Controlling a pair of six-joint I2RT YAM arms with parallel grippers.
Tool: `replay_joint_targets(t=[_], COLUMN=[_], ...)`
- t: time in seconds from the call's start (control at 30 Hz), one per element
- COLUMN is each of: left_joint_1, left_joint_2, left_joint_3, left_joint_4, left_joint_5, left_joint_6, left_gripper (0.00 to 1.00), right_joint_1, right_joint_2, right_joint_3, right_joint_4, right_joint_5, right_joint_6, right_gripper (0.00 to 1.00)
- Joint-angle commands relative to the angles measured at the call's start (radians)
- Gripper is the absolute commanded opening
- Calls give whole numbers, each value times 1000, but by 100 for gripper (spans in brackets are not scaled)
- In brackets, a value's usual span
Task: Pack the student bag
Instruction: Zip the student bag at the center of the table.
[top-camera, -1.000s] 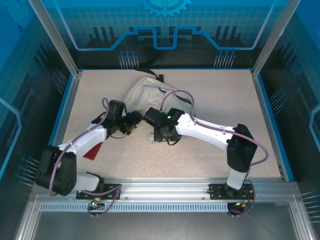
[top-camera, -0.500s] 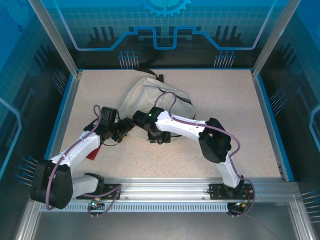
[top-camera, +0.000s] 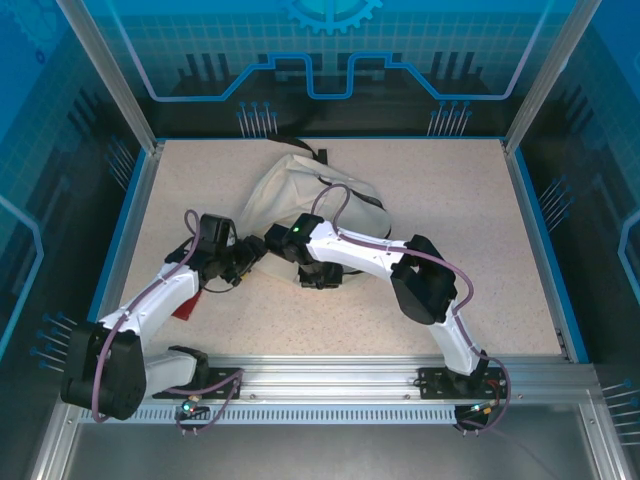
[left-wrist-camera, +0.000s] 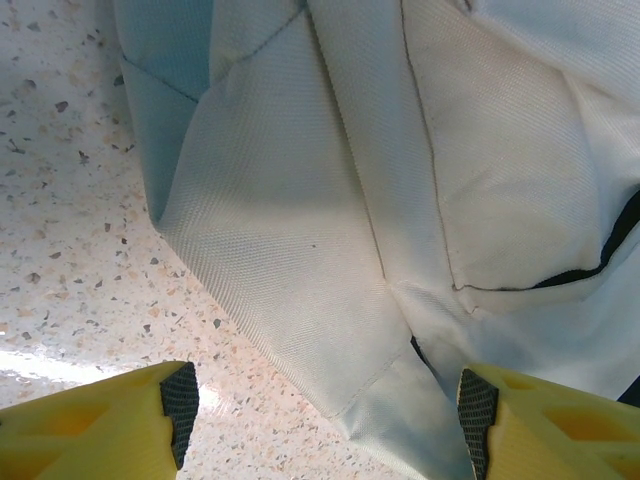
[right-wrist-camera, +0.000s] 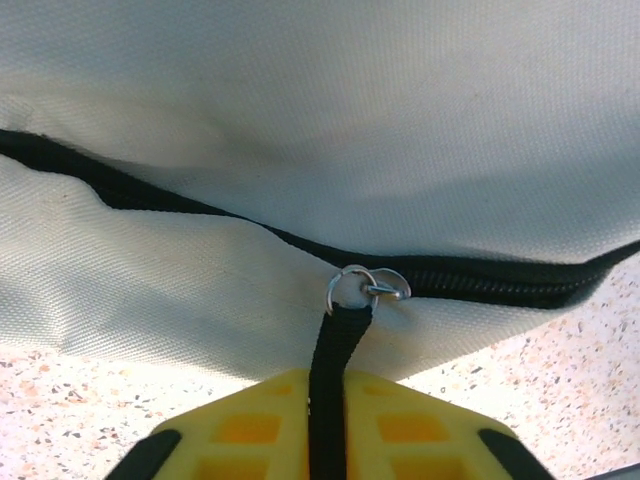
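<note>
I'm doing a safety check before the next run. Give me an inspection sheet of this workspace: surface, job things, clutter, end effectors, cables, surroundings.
Surface: speckled beige table, no spills seen.
Job's things: cream bag lying mid-table, with a black zip.
Clutter: red item partly under the left arm; I cannot tell what it is.
End effectors: left end effector open, fingers either side of a bag corner; right end effector shut on the zip pull.
Cables: purple cables run along both arms, one looping over the bag.
Surroundings: blue panels and an aluminium rail enclose the table.
</note>
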Motion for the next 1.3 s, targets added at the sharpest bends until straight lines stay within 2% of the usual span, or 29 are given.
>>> replay_joint_targets(t=[0.0, 0.03, 0.2, 0.43, 0.6, 0.77, 0.97, 1.17, 1.27], left_joint_1=[12, 11, 11, -6, -87, -190, -226, -269, -284], left_joint_2=[-26, -27, -29, -17, 27, 118, 208, 280, 309], left_joint_3=[-10, -10, -12, -56, -67, -42, -58, -10, -7], left_joint_4=[-24, -23, -13, 136, 268, 359, 482, 472, 478], left_joint_5=[5, 10, 51, 216, 270, 261, 226, 198, 189], left_joint_6=[16, 16, 12, -83, -182, -265, -380, -414, -427], left_gripper=[72, 72, 72, 72, 72, 71, 64, 56, 45], right_joint_1=[10, 11, 8, -11, -27, -37, -53, -56, -58], right_joint_2=[-39, -51, -121, -251, -307, -338, -363, -371, -376], right_joint_3=[-5, -11, -39, -146, -194, -217, -252, -268, -275], right_joint_4=[-44, -44, -28, 136, 216, 245, 267, 276, 278], right_joint_5=[31, 36, 55, -33, -111, -150, -165, -170, -170], right_joint_6=[14, 13, -10, -164, -259, -309, -314, -315, -311], right_gripper=[3, 0, 0, 0, 0, 0, 0, 0, 0])
